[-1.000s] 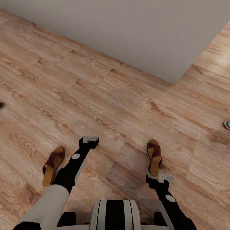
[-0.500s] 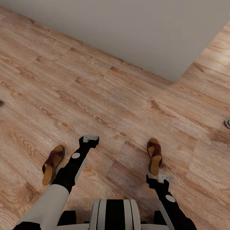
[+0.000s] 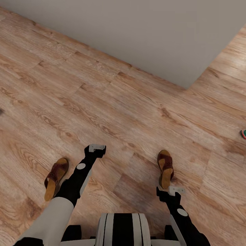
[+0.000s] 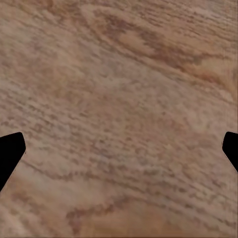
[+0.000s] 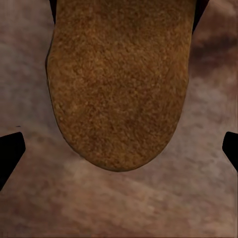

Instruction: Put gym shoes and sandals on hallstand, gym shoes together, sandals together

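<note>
Little has changed since the earlier frame: only your view has drifted slightly, and both sandals lie as before on the corridor floor (image 3: 112, 102). From the head, the right gripper (image 3: 172, 190) hangs just behind the right sandal (image 3: 165, 168); the left sandal (image 3: 54, 177) lies beside your left arm, and a gym shoe (image 3: 243, 133) peeks in far right of that sandal. Your left gripper (image 4: 119, 148) is spread wide over bare planks. Your right gripper, wide open and empty, frames the sandal's heel (image 5: 119, 84); I judge you should descend and close.

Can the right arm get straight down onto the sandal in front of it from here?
Probably yes: the right gripper hangs just behind that sandal's heel, jaws open, with bare floor around it.
</note>
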Motion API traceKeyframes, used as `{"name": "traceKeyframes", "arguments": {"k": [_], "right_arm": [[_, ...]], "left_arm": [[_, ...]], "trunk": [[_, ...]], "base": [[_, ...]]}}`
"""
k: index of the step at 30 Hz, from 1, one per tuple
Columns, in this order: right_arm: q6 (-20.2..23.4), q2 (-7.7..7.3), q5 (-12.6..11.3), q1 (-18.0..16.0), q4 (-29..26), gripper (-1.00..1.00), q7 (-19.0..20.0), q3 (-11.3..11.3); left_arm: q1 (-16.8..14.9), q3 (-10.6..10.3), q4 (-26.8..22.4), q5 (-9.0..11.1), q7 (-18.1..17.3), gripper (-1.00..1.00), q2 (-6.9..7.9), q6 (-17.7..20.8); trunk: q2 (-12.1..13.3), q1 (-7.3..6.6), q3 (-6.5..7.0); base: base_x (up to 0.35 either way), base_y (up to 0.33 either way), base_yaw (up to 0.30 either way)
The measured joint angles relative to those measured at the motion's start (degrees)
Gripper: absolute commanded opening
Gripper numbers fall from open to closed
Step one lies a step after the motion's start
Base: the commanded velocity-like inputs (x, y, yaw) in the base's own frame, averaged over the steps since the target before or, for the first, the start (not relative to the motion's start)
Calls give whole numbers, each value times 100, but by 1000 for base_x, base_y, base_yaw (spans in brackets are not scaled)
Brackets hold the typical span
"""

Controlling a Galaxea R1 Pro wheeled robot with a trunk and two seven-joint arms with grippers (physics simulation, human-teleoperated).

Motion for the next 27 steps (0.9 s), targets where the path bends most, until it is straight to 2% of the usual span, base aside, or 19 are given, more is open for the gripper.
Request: {"name": "traceKeyframes", "arguments": {"k": [27], "right_arm": [[0, 0, 0, 0, 0, 100, -1, 0]], "left_arm": [[0, -8, 0, 0, 0, 100, 0, 0]], "trunk": [[0, 2, 0]], "base": [[16, 0, 0]]}}
